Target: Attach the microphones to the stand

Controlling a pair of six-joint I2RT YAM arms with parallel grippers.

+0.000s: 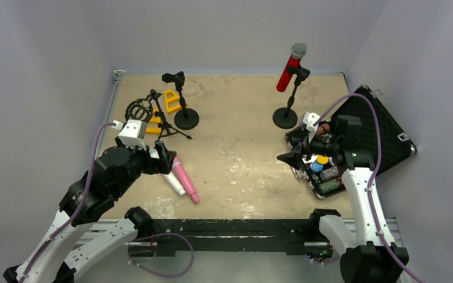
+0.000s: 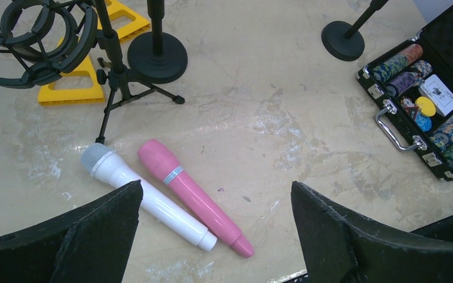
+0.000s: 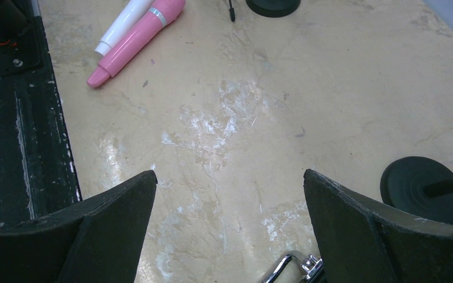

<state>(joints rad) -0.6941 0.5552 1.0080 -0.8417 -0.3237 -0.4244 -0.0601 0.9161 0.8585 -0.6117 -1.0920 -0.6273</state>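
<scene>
A glittery red microphone (image 1: pixel 288 72) with a silver mesh head sits clipped in the round-base stand (image 1: pixel 285 117) at the back right. The white microphone (image 2: pixel 147 197) and the pink microphone (image 2: pixel 194 197) lie side by side on the table at the front left. My left gripper (image 2: pixel 216 184) hovers well above them, open and holding nothing. In the top view it (image 1: pixel 168 158) is over their head ends. My right gripper (image 3: pixel 230 172) stands open over bare table, near the case. An empty round-base stand (image 1: pixel 183 100) and a tripod stand (image 1: pixel 156 115) with a ring mount are at the back left.
An open black case (image 1: pixel 363 127) of poker chips lies at the right, its handle (image 2: pixel 389 127) toward the middle. Yellow blocks (image 1: pixel 171 100) sit among the left stands. A black rail (image 1: pixel 230 227) runs along the near edge. Walls enclose the table.
</scene>
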